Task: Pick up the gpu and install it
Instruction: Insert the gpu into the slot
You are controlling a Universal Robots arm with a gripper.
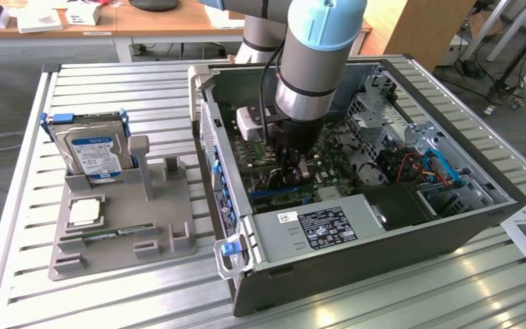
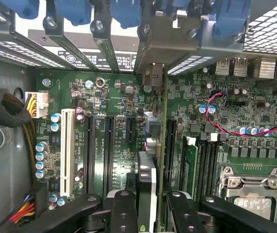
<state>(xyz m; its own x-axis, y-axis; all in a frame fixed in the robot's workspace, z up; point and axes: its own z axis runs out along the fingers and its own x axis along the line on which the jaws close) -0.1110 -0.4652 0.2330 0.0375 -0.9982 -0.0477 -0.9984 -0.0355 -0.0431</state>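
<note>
Inside the metal case [image 1: 446, 226], the black tool [image 2: 148, 204] grips the thin flat gpu [image 2: 150, 179] upright over the green motherboard [image 2: 104, 145].

The arm reaches straight down, wrist vertical, its gripper [image 1: 290, 166] low and pointing downward (black fingers [image 2: 124, 213] either side of a thin card edge), jaws partly closed, clamping it.

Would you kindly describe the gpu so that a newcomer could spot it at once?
Start at the open computer case on the slatted table and look down at its green motherboard. The gpu is the thin card standing on edge over the slots, between the gripper fingers, its silver bracket reaching the rear slot covers. Unlike the empty black slots beside it, it stands upright.
</note>
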